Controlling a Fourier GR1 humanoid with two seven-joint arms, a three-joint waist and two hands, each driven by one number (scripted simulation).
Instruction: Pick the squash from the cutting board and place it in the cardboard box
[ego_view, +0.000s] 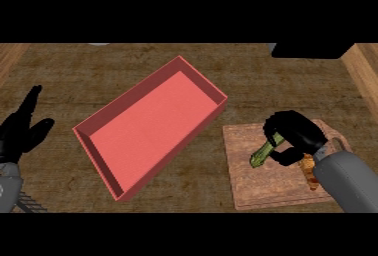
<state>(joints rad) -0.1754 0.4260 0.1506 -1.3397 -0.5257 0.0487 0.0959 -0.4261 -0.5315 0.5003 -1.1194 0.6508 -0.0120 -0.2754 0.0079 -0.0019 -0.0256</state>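
My right hand (295, 135) is curled around the green elongated squash (262, 154) above the brown wooden cutting board (258, 187), its long axis pointing down-left toward the red shallow rectangular box (151, 127), while my open left hand (22, 132) rests far left.

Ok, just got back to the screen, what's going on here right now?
The right hand is curled round the green squash, over the cutting board at the right. The red box lies open in the middle of the counter with nothing visible inside, so the squash has not gone in yet. The left hand rests open at the left edge, fingers up.
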